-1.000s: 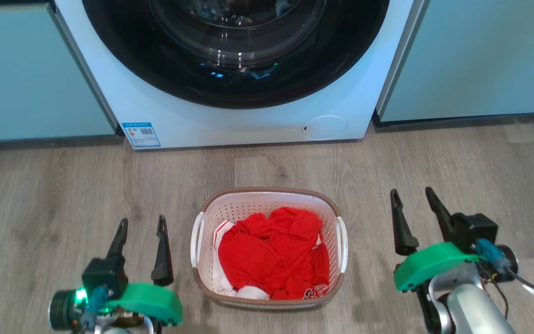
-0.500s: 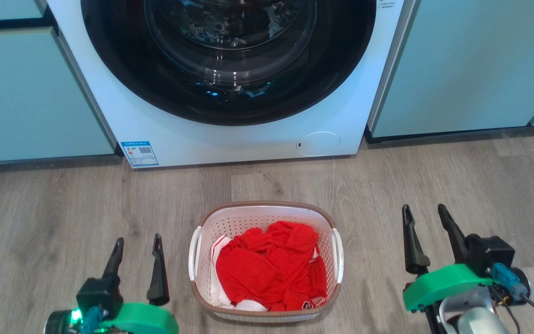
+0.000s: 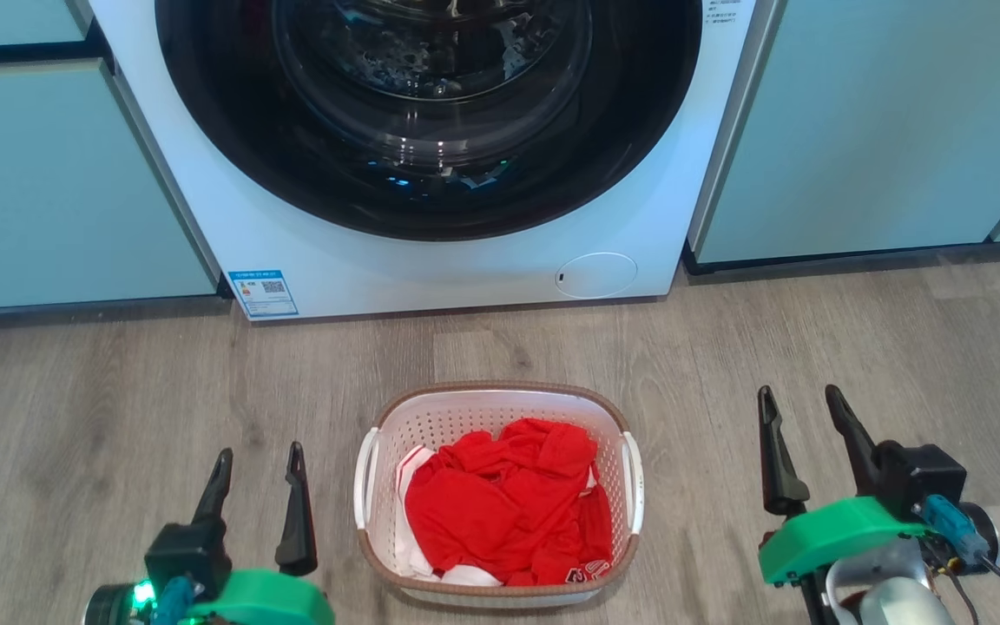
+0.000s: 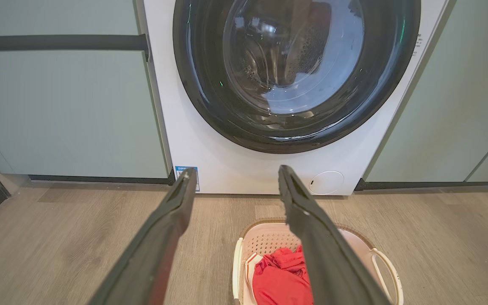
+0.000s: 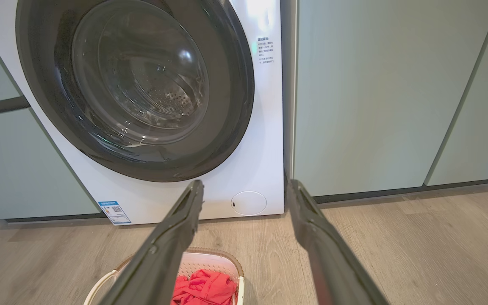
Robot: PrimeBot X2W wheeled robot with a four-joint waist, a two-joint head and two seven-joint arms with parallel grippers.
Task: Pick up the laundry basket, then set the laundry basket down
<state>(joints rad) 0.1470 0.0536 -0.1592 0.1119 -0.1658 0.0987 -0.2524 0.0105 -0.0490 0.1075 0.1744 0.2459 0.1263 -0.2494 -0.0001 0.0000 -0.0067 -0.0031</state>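
Everything in the head view sits lower than a second ago, washer and floor alike, so the camera has moved; the right pincer has also moved a little away from the laundry basket point(image 3: 457, 425).

From the head, the whole basket shows. It stands on the wooden floor point(image 3: 118, 391), apart from the floor's far edge, where the washing machine point(image 3: 430, 269) stands. The left pincer point(image 3: 259, 451) is just beside the basket's left handle and the right pincer point(image 3: 796, 392) is farther off on the other side. Neither touches the basket. Both have their fingers spread, with nothing between them.

The left wrist view gives the basket's far half past its own right finger, which crosses the rim, and the bottom edge cuts off the rest. The right wrist view catches the far part of the basket behind its left finger. It also shows a small printed notice high on the washer's front, too small to read.

Red clothes point(image 3: 500, 503) lie heaped in the basket below the brown rim, with some white cloth under them at the left and near sides and white print on one red fold.

The washer's door glass is full of reflections, so what lies in the drum cannot be made out. A blue sticker point(image 3: 262, 293) sits at the washer's lower left, its text unreadable.
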